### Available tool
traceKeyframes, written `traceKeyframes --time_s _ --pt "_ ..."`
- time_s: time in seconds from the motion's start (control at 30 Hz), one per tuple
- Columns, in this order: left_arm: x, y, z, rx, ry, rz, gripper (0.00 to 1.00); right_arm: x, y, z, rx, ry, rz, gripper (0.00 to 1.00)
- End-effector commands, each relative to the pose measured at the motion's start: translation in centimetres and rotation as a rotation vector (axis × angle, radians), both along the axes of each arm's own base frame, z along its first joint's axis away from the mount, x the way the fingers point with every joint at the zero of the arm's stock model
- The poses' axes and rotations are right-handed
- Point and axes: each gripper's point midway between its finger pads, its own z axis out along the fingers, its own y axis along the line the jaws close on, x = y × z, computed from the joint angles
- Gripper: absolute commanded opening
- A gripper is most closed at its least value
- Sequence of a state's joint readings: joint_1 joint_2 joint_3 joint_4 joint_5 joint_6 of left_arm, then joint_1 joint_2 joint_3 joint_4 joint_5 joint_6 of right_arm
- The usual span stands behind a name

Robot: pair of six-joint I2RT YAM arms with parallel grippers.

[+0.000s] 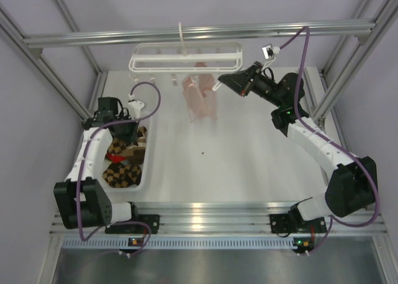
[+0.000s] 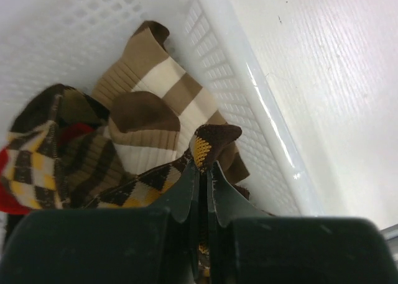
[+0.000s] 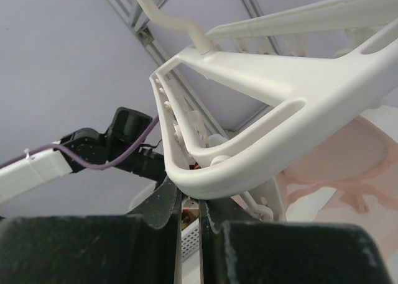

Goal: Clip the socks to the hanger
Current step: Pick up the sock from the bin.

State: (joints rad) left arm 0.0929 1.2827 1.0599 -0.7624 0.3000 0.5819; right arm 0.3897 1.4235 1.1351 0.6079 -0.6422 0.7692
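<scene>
The tips of my right fingers (image 3: 189, 204) are hidden behind the rounded end of the hanger (image 3: 267, 91). They stand close together with only a thin slit between them, and I cannot tell whether they hold a clip or anything else. From above, that hand sits up at the hanger's right end, over the far edge of the counter (image 1: 249, 153). The hanger hangs by its hook from the frame bar (image 1: 280, 29). A pale pink sock (image 1: 202, 100) dangles under its middle, its top blurred where it meets the clips.

My left fingers (image 2: 204, 177) are clamped on the dark brown tip of an argyle sock (image 2: 208, 144). The rest of that sock runs down under my own housing, out of sight. It lies in the white mesh basket (image 2: 273, 128) along the counter's left edge. The basket also holds tan, cream and brown striped socks (image 2: 165, 91) and another checked sock with red in it (image 2: 28, 172), all heaped and partly covering each other.
</scene>
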Motion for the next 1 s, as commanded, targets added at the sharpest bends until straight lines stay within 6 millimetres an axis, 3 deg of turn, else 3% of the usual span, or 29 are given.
traceKeyframes --time_s 0.0,0.13,0.33,0.43,0.5,0.57,0.6,0.7,0.8,0.83,0.97 --pt "1.7 -0.9 0.4 -0.167 0.052 0.221 0.00 -0.6 0.5 -1.2 -0.059 0.018 0.063 0.00" --pt "2.1 -2.8 1.1 -0.294 0.046 0.220 0.00 -0.6 0.5 -1.2 -0.062 0.018 0.063 0.00" --pt "2.2 -3.8 2.6 -0.350 -0.023 0.197 0.00 -0.7 0.4 -1.3 -0.064 0.014 0.062 0.00" --pt "1.5 -4.5 2.7 -0.388 -0.022 0.174 0.17 -0.8 0.5 -1.4 -0.063 0.022 0.064 0.00" --pt "1.2 -4.7 2.3 -0.391 -0.014 0.176 0.39 -0.7 0.5 -1.4 -0.063 0.022 0.063 0.00" --pt "0.6 -4.7 1.8 -0.380 0.007 0.163 0.47 -0.7 0.5 -1.3 -0.062 0.019 0.063 0.00" --pt "0.5 -4.8 1.7 -0.381 0.013 0.154 0.55 -0.7 0.5 -1.4 -0.063 0.019 0.062 0.00" --pt "0.2 -4.9 2.1 -0.364 0.016 0.095 0.65 -0.7 0.5 -1.4 -0.066 0.018 0.065 0.00" --pt "0.9 -4.9 5.0 -0.270 -0.095 -0.117 0.74 -0.8 0.5 -1.5 -0.068 0.016 0.067 0.00" --pt "0.5 -5.3 5.6 -0.294 -0.079 -0.132 0.74 -0.8 0.5 -1.5 -0.068 0.018 0.067 0.00" --pt "-1.4 -5.6 6.7 -0.131 -0.141 -0.546 0.72 -0.8 0.5 -1.6 -0.068 0.013 0.068 0.00"
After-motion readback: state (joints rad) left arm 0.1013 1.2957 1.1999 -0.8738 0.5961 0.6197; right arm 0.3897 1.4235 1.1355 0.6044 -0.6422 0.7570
